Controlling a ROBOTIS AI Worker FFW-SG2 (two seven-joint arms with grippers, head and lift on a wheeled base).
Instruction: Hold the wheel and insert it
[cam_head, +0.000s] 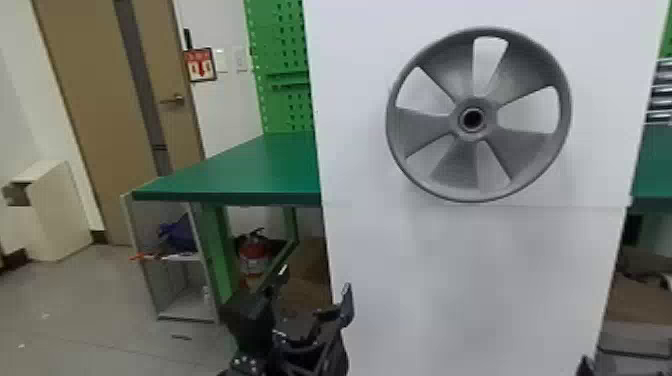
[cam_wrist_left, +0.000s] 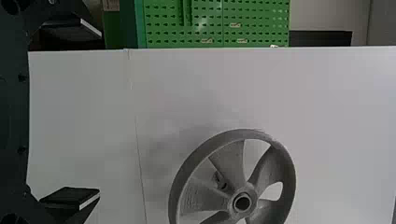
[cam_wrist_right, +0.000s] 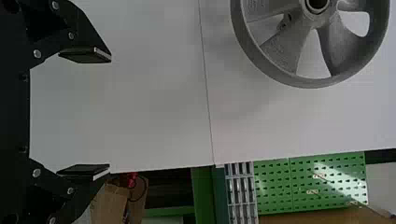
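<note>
In the head view my left gripper (cam_head: 316, 287) stands open at the bottom, below and to the left of the grey spoked wheel (cam_head: 455, 165). The wheel is upright against a white panel (cam_head: 475, 275), its round hub hole facing out. A small dark part of my right gripper (cam_head: 586, 367) shows at the bottom right. In the left wrist view my left gripper (cam_wrist_left: 93, 112) has widely parted fingers, apart from the wheel (cam_wrist_left: 231, 163). My right gripper (cam_wrist_right: 106, 113), in the right wrist view, is also open and empty, with the wheel (cam_wrist_right: 292, 49) beyond its fingertips.
A green table (cam_head: 240, 170) extends left from behind the panel, with a grey shelf unit (cam_head: 175, 295) and a fire extinguisher (cam_head: 254, 255) beneath. Green pegboard (cam_head: 282, 110) rises behind. In the right wrist view a cardboard box (cam_wrist_right: 108, 205) lies past the panel's edge.
</note>
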